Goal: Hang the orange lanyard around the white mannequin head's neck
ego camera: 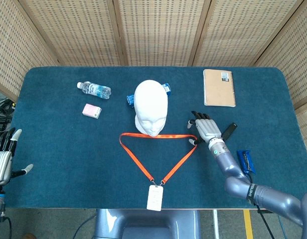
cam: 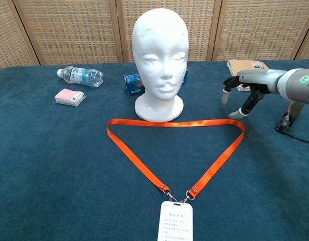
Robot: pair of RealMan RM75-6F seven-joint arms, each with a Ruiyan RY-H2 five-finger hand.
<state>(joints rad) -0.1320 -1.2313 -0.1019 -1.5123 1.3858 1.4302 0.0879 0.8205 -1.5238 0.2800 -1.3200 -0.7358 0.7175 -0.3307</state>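
Note:
The orange lanyard (ego camera: 143, 166) (cam: 139, 162) lies flat in a triangle on the blue table, its white badge (ego camera: 155, 197) (cam: 175, 223) at the near edge. The white mannequin head (ego camera: 150, 106) (cam: 161, 60) stands upright just behind the strap's far side. My right hand (ego camera: 206, 128) (cam: 249, 86) hovers with fingers spread just above and right of the lanyard's right corner, holding nothing. My left hand (ego camera: 3, 158) stays open at the table's left edge, seen only in the head view.
A water bottle (ego camera: 94, 89) and a pink box (ego camera: 91, 110) lie back left. A blue box (ego camera: 130, 99) sits behind the head. A notebook (ego camera: 219, 87) lies back right, a black stapler (ego camera: 228, 130) and a blue object (ego camera: 245, 161) right of my right hand.

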